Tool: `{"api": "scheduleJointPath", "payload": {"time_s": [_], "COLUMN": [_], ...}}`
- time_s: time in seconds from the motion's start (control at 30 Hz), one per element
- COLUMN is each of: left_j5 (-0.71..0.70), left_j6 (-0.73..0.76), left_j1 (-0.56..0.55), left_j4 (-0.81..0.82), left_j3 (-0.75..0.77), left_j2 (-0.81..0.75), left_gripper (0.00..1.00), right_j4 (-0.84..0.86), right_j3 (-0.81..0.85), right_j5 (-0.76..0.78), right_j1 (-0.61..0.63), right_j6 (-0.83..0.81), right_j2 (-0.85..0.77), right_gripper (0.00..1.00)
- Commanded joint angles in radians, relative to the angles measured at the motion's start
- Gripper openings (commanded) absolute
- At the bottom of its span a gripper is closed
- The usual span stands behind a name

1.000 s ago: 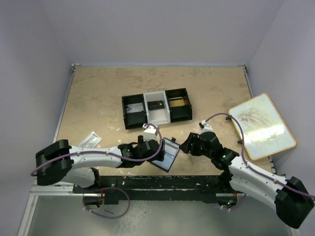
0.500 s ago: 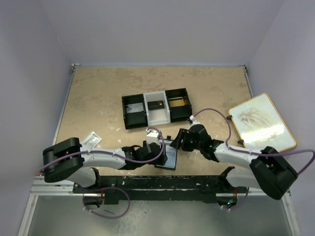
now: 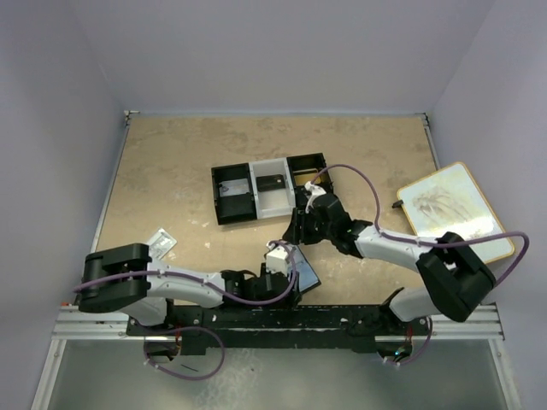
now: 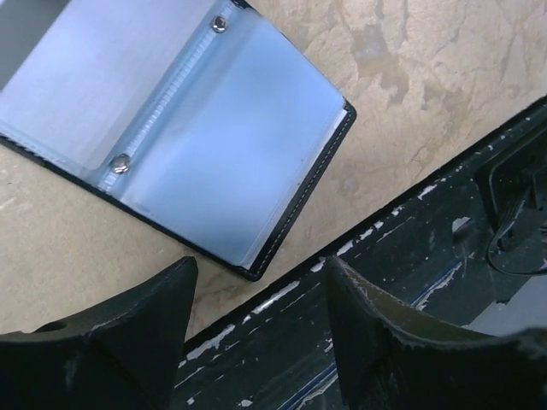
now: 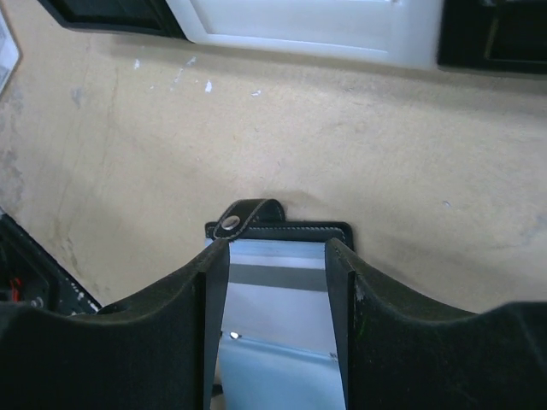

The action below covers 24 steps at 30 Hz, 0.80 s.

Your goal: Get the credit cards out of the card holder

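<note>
From above, the card holder (image 3: 301, 275) lay open on the table near its front edge, with the left gripper (image 3: 275, 280) just beside it and the right gripper (image 3: 297, 229) apart from it, between it and the three-compartment tray (image 3: 219, 193). A dark credit card (image 3: 272, 183) sat in the tray's white middle compartment. In the left wrist view, the holder (image 4: 197, 145) showed pale-blue sleeves, and the left fingers (image 4: 128, 333) stood spread over the table's edge and the black rail (image 4: 410, 282), grasping nothing. In the right wrist view, the right fingers (image 5: 184, 307) were parted and empty, framing the holder's snap strap (image 5: 248, 213) lower down.
</note>
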Motion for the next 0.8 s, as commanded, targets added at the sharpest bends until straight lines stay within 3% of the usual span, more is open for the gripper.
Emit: {"api": "scheduleJointPath", "payload": {"time_s": [0.0,0.13,0.2,0.3,0.43,0.77], "left_j5": [-0.116,-0.236,-0.233,-0.17,-0.119,-0.043], "left_j6": [-0.008,0.017,0.04,0.081,0.15,0.252], "left_j1": [-0.013,-0.004,0.046,0.159,0.222,0.261], "left_j4": [-0.128,-0.253,-0.274,-0.258,-0.219,-0.214], "left_j3": [0.058,0.053,0.035,0.009,0.039,0.198], "left_j2": [-0.068,-0.208,-0.258,-0.29,-0.252,-0.074], "left_gripper": [0.59,0.59,0.59,0.59,0.58,0.57], "right_j4": [-0.119,-0.131,-0.108,0.05,0.414,0.374], "right_j3": [0.017,-0.038,-0.08,-0.2,-0.404,-0.431], "right_j5": [0.09,0.139,0.147,0.069,-0.006,0.023], "right_j1": [0.006,0.005,0.005,0.005,0.031,0.045], "right_j6": [-0.039,0.033,0.069,0.201,0.409,0.44], "right_j2": [-0.131,-0.266,-0.304,-0.34,-0.358,-0.364], "right_gripper": [0.52,0.53,0.52,0.49,0.42,0.38]}}
